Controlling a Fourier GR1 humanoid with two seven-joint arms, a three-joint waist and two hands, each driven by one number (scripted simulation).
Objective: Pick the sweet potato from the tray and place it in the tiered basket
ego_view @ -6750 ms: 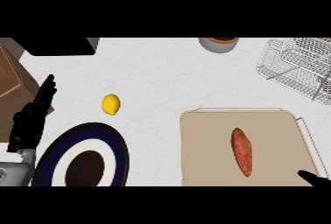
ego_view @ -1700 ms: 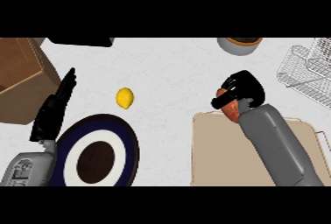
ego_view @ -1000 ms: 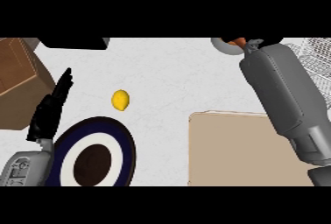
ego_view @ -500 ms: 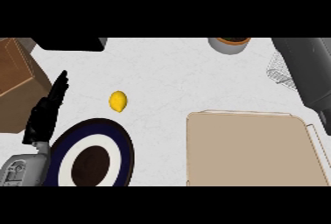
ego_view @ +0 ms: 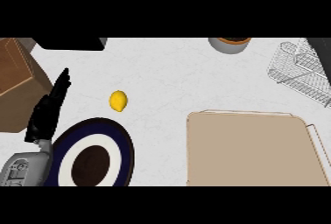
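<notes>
The beige tray (ego_view: 249,151) at the lower right has nothing on it. No sweet potato shows anywhere in the head view. The wire tiered basket (ego_view: 298,72) stands at the upper right edge, partly cut off. Only a dark grey piece of my right forearm (ego_view: 319,44) shows at the top right corner, above the basket; the hand itself is out of view. My left hand (ego_view: 47,111) rests open at the left edge, fingers straight and pointing up, holding nothing.
A yellow lemon (ego_view: 118,100) lies left of centre. A dark blue and white plate (ego_view: 116,148) with a brown middle sits at the lower left. A brown box (ego_view: 16,83) is at the far left, a grey pot (ego_view: 229,43) at the top.
My right arm carried the sweet potato up off the tray and swung right over the basket; now only a bit of forearm shows. The left hand stayed still.
</notes>
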